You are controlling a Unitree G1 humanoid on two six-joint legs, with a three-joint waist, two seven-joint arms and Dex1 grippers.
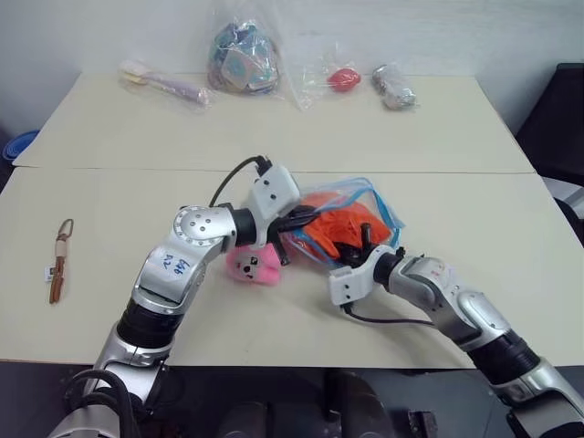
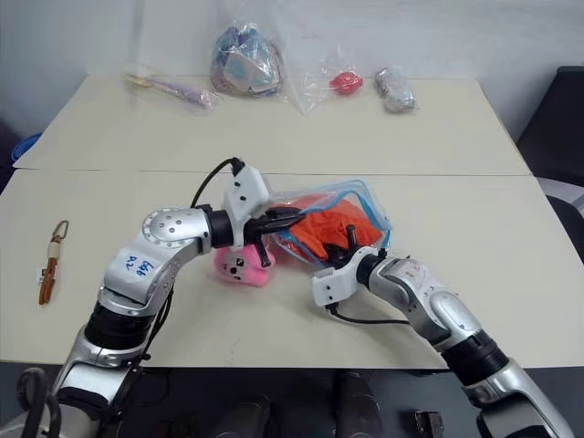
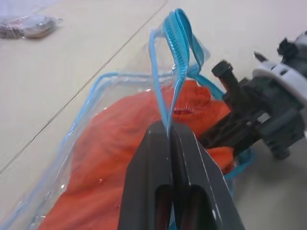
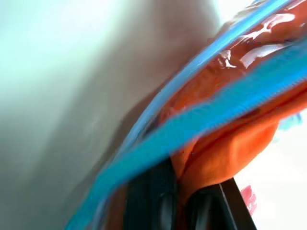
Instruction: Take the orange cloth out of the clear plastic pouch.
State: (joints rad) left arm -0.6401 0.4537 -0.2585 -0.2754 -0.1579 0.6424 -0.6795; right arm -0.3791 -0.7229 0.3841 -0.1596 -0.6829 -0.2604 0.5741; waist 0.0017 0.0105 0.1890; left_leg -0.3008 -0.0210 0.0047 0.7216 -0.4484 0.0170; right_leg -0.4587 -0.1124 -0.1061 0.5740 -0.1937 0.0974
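Note:
The clear plastic pouch [image 1: 381, 203] with light-blue zipper trim lies tilted at the middle of the near table, its open mouth toward me. The orange cloth [image 1: 330, 226] fills it and bulges out of the mouth. My left gripper [image 1: 304, 219] is shut on the blue zipper trim [image 3: 178, 43] at the pouch's left side, holding that edge up. From the right, my right gripper [image 1: 361, 241] reaches into the mouth and is shut on a fold of the orange cloth [image 4: 230, 148]. The cloth's far part sits behind the plastic wall [image 3: 91, 100].
A small pink plush toy [image 1: 254, 266] lies under my left wrist, touching the pouch. A brown strap with a clip [image 1: 60, 260] is at the near left. Several thin clear bags of small items [image 1: 242, 57] line the far table's back edge.

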